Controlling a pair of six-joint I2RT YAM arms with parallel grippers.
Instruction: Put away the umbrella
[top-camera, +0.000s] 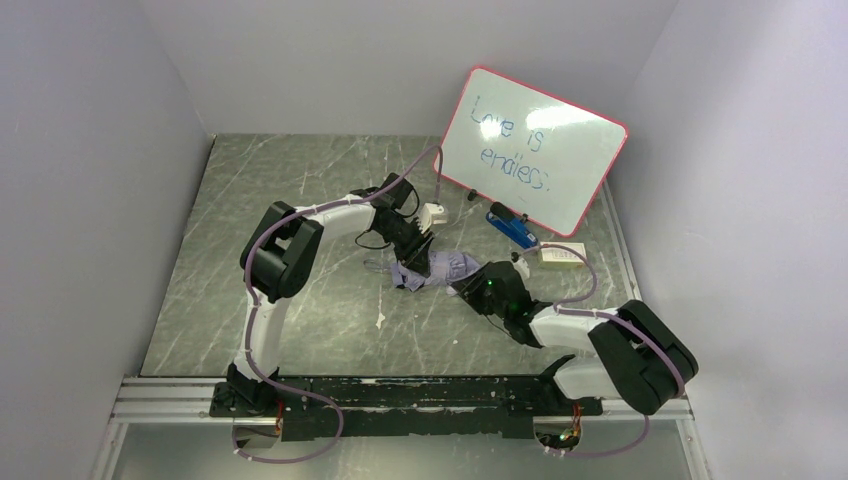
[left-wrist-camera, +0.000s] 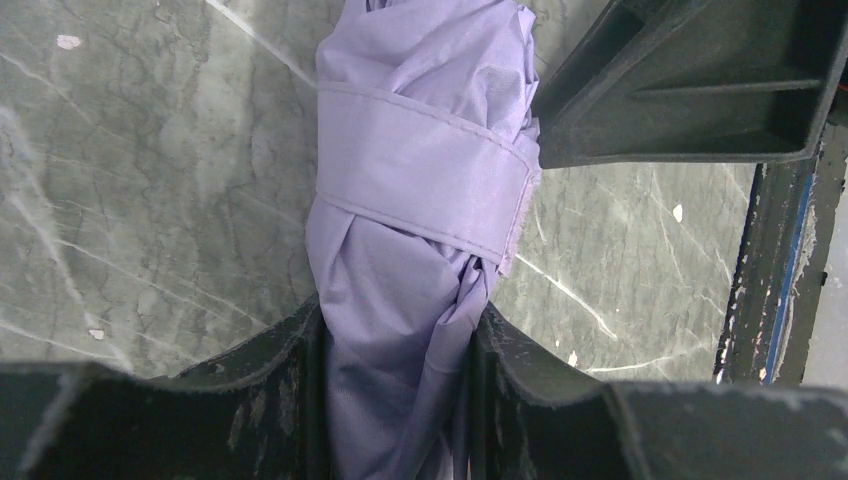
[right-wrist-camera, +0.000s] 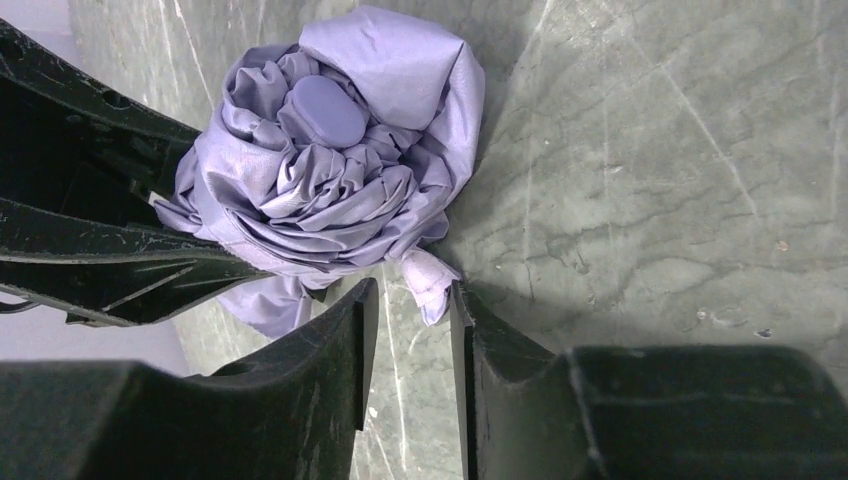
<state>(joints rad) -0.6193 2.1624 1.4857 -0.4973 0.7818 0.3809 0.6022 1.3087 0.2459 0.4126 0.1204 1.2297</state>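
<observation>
The umbrella (top-camera: 440, 268) lay folded near the middle of the table (top-camera: 300, 200), with the whiteboard (top-camera: 535, 150) standing at its 1 o'clock. The left gripper (left-wrist-camera: 398, 335) came at it from 10 o'clock and was clenched on the bundled fabric, both fingers pressed into the cloth. A strap (left-wrist-camera: 420, 170) ran once around the bundle just beyond that grip.

The right gripper (right-wrist-camera: 412, 290) sat at the umbrella's 4 o'clock, looking at its capped end (right-wrist-camera: 325, 110). Its jaws stood narrowly parted, with the strap's loose tab (right-wrist-camera: 428, 278) at their mouth, against one finger. No pinch on it showed.

By my reading, the step in hand was securing the strap: one arm steadied the bundle while the other went for the tab. The next move would call for a firm pinch on that small, limp tab. The tab would then need pulling snug around the fabric and pressing onto its fastener, without dragging the bundle out of the left fingers.

The clear handle showed only faintly from above, and the shaft in no view. From above, the two grippers covered only parts of the umbrella. The strap's fastener could not be made out, nor whether any of it was already stuck down. No sleeve or bin for the umbrella was in view.
</observation>
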